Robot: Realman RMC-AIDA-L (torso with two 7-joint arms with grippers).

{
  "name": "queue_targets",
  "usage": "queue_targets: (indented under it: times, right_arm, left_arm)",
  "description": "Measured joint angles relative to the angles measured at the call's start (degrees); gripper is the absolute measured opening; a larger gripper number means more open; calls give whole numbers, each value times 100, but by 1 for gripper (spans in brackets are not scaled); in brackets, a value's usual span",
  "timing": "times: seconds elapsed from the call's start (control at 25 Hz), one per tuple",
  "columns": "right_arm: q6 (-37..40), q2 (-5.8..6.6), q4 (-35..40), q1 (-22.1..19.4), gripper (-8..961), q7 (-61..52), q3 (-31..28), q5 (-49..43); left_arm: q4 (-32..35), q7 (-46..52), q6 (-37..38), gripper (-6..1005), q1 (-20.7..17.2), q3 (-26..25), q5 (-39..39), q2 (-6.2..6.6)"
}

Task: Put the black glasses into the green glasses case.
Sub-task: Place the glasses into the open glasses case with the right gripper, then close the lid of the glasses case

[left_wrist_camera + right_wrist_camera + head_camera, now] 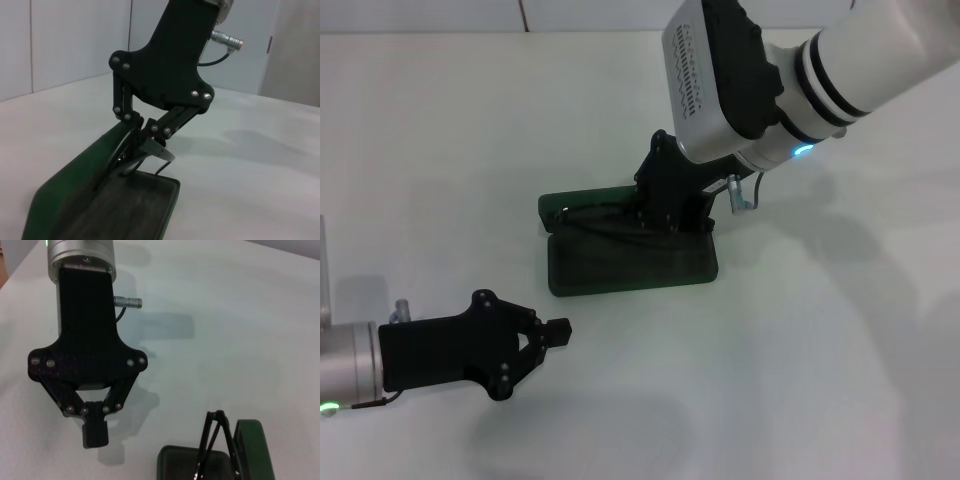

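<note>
The green glasses case lies open in the middle of the white table, its dark lining showing. My right gripper reaches down into it, shut on the black glasses, whose thin frame hangs just above the lining. The left wrist view shows the right gripper pinching the glasses over the case. In the right wrist view the slim temple arms stand above the case. My left gripper is shut and empty near the table's front left, apart from the case; it also shows in the right wrist view.
The white table runs all around the case. A wall stands behind the table's far edge.
</note>
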State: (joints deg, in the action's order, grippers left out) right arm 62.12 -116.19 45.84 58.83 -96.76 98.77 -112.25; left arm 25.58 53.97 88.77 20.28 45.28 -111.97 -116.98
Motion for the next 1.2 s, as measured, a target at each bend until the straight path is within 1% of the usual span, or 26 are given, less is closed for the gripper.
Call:
queue_targets:
  times: [0.88, 1.04, 1.2]
  right_arm:
    - [-9, 0, 82, 4, 217, -120, 50, -40]
    - [15, 0, 94, 4, 237, -125, 41, -23]
    - [80, 0, 283, -125, 247, -145, 25, 3]
  left_arm:
    - [9, 25, 0, 56, 3, 59, 0, 18]
    - [9, 28, 0, 57, 3, 59, 0, 18]
    - [8, 36, 0, 58, -4, 59, 0, 18]
